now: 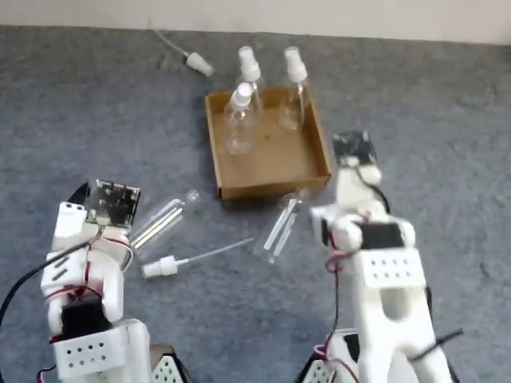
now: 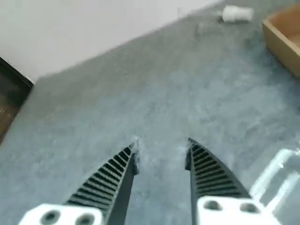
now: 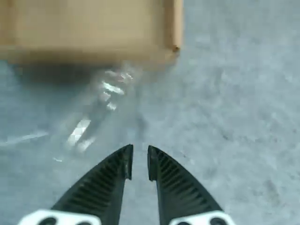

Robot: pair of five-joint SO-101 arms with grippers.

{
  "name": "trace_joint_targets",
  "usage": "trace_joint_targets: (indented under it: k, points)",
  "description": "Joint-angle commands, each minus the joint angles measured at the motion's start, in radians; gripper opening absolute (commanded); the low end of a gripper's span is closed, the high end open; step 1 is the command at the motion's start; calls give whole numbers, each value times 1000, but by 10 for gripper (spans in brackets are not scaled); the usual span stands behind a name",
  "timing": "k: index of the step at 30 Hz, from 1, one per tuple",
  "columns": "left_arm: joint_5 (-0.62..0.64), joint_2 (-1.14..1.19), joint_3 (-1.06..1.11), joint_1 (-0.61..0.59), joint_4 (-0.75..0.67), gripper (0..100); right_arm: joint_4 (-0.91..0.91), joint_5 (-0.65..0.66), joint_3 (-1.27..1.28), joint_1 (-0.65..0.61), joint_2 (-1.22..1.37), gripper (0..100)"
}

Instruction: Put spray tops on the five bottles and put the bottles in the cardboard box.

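The cardboard box [image 1: 306, 163] [image 3: 93, 28] sits at mid-table with three topped bottles [image 1: 242, 120] standing in it. Two bare bottles lie on the carpet in front of it, one [image 1: 164, 219] [image 2: 281, 173] to the left and one [image 1: 279, 223] [image 3: 93, 117] at the box's front edge. A spray top with its tube [image 1: 164, 267] lies near the left arm. Another spray top [image 1: 196, 62] [image 2: 236, 14] lies behind the box. My left gripper [image 2: 161, 145] is open over bare carpet beside the left bottle. My right gripper [image 3: 139, 152] is open by a narrow gap, empty, just short of the other bottle.
Grey carpet covers the whole table. A pale wall runs along the far edge [image 1: 399, 20]. The left arm [image 1: 96, 263] and right arm [image 1: 375, 239] stand at the near edge, with open carpet between them and on the far right.
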Motion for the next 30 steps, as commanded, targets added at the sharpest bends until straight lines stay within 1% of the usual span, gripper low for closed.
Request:
trace_joint_targets:
  k: [1,4,6,9,12,14,20,24,27,30]
  points:
    - [43,159,-275,-45,189,123,107,-107,-274,-117,225,8]
    - [49,311,-433,-67,259,123,128,-206,-417,-189,392,45]
    - [44,403,-519,-71,298,123,127,-310,-478,-228,473,105]
    - [43,516,-608,-76,322,123,127,-468,-503,-263,549,188]
    - [43,599,-650,-88,315,123,127,-605,-501,-272,585,200]
    - [41,638,-662,-85,315,123,125,-666,-499,-269,613,200]
    - [41,725,-716,-79,315,123,107,-697,-499,-268,727,199]
    - [31,848,-803,-45,330,123,79,-697,-498,-228,805,179]
    - [-40,926,-855,12,442,123,44,-695,-458,-196,814,107]
    - [-40,946,-881,102,569,123,24,-671,-406,-174,797,53]
